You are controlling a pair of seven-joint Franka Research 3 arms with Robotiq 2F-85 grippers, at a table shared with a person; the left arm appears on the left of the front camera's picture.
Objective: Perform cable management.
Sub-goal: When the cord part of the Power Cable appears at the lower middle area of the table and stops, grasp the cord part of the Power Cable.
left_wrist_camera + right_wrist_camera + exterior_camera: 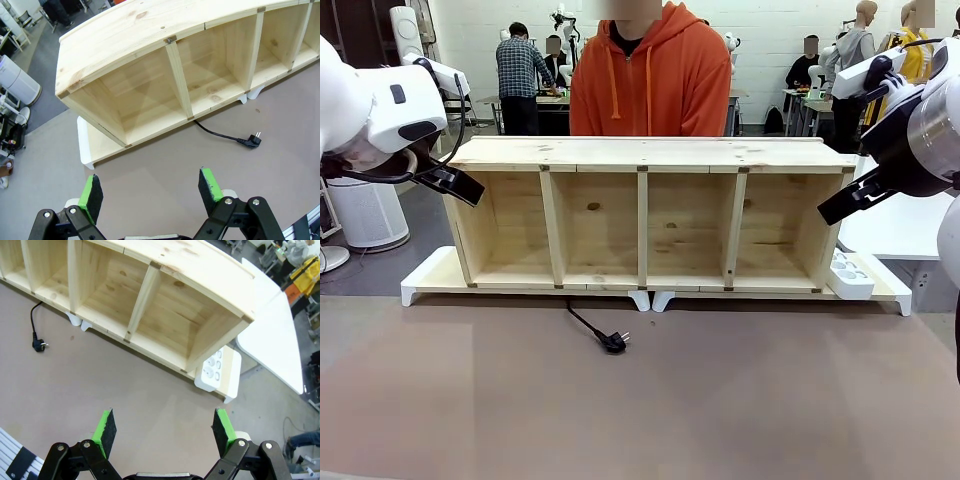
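A thin black cable comes out from under the wooden shelf and ends in a chunky plug on the brown table. It also lies as a short curl in the left wrist view, cable, and in the right wrist view, cable. My left gripper hovers open above the table in front of the shelf's left end, nothing between its green pads. My right gripper hovers open before the shelf's right end, also empty.
A white power strip sits beside the shelf's right end on white risers. A person in an orange hoodie stands behind the shelf. A white table lies to the right. The brown table in front is bare apart from the plug.
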